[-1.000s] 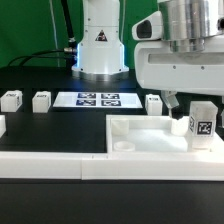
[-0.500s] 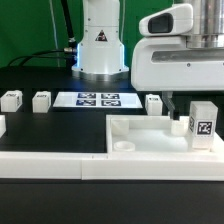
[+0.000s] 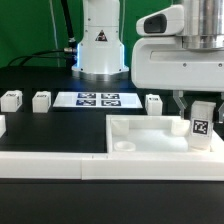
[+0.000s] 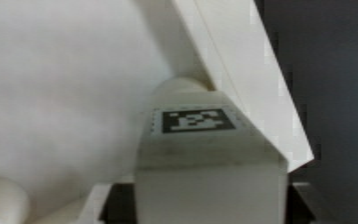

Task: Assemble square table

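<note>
Flat on the black table (image 3: 60, 130), toward the far side and left of centre: the marker board (image 3: 98, 99), thin, white, printed with several black-and-white tags. Along the near edge, running from left to right: a long low white border wall (image 3: 40, 168), with a seam left of centre. Farthest back, on the left: a green backdrop (image 3: 25, 30).

White square slab (image 3: 150, 136) lies flat; 1 tagged leg (image 3: 200, 122) stands upright at its corner.
</note>
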### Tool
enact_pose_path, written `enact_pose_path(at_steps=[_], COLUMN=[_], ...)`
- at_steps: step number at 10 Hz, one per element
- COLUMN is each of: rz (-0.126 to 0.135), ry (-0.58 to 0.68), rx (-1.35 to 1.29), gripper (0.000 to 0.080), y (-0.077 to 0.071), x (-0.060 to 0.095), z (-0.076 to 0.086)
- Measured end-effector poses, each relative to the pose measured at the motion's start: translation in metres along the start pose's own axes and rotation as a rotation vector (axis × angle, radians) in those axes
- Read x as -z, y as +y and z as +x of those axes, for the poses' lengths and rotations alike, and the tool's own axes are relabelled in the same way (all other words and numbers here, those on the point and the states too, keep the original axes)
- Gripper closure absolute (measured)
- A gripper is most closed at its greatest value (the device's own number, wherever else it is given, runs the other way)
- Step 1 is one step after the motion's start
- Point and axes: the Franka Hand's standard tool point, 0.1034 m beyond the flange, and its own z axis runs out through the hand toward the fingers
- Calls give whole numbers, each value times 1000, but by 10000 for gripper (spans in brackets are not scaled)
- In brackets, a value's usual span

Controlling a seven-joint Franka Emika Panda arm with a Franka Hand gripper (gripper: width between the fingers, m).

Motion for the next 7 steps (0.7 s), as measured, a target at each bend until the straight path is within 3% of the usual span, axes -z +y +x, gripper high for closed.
enact_pose_path(at_steps=[3, 5, 7], rz=[0, 23, 24], ry=[-12, -44, -44], rx=[-536, -881, -838], gripper=[506, 506, 497], y=[2, 5, 5], x=[-1, -2, -2], z=[-1, 0, -1])
